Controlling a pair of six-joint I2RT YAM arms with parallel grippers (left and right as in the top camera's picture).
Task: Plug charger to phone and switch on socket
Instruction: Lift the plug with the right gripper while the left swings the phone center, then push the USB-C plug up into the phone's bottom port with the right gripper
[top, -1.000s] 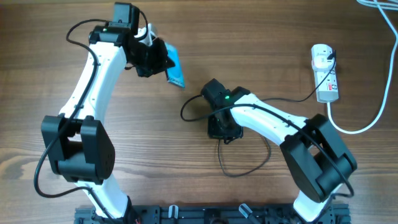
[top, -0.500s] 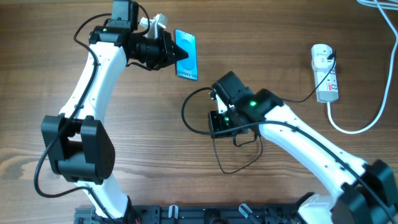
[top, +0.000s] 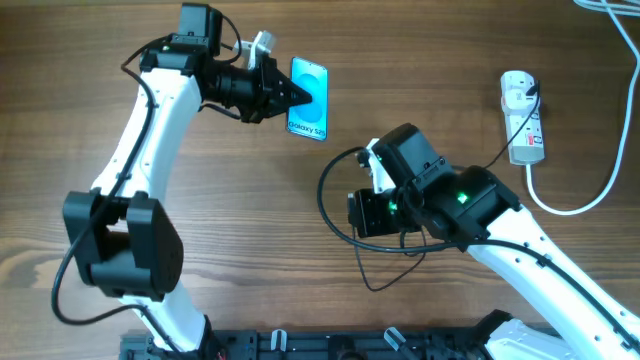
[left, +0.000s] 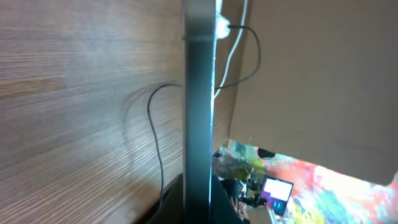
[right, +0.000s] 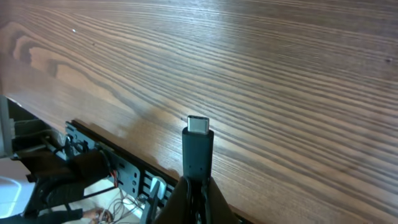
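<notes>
phone (top: 309, 99): flat rectangular slab with a glossy cyan screen and a dark text line at its lower edge, clamped at one long edge by the left gripper (top: 289, 93) over the far side of the wood-grain table (top: 450, 50). the left wrist view shows it edge-on as a thin grey bar. charger (right: 198, 149): thin black cable, its dark moulded plug with a small metal tip pinched in the right gripper (top: 358, 212), projecting straight out, apart from the phone. socket (top: 524, 118): white elongated strip at the table's right side, thick white lead attached.
</notes>
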